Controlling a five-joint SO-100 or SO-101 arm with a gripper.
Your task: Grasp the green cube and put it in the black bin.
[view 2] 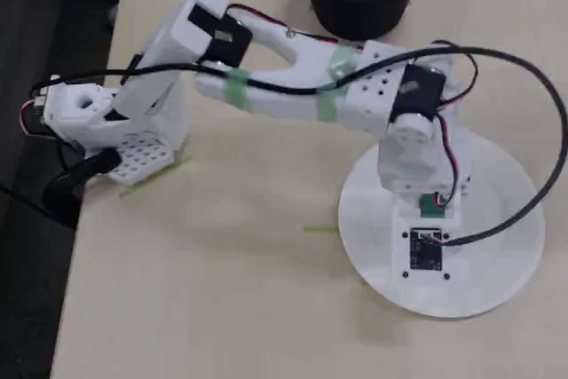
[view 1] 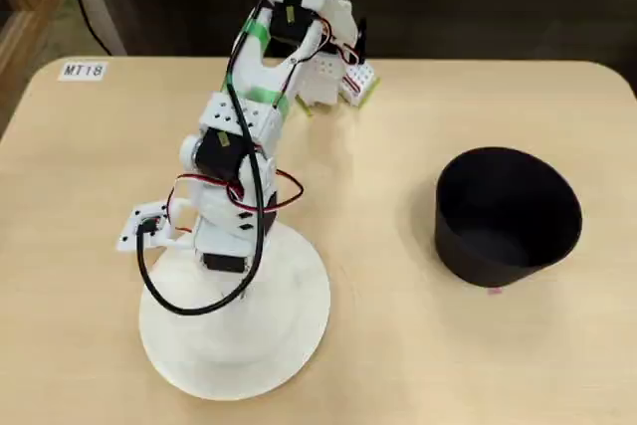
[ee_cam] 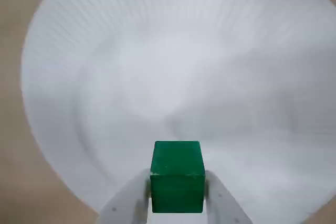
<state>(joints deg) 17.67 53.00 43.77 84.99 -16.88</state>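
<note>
Pinched between the two white fingers [ee_cam: 137, 203] of the gripper [ee_cam: 177, 195], the green cube [ee_cam: 177, 174] is being held by its left and right faces in the wrist view, with its top face and front face exposed. Behind it in that view a white round disc [ee_cam: 173, 61] is filling most of the frame, so the cube is being carried above a white surface, apparently clear of it. The block is being judged as light, rigid and smooth-sided; flat opposite faces are being used as the grip places, which is suiting a parallel pinch, though a slick finish could let it slide if the squeeze is being loosened. In only one fixed view is the cube being partly shown; in the other it is being hidden by the arm [view 1: 249, 136].

The black bin [view 1: 506, 216] is standing upright on the wooden table [view 1: 418, 365], well apart from the arm's white base plate [view 1: 289, 335]; its interior is being seen as dark and seemingly empty.
</note>
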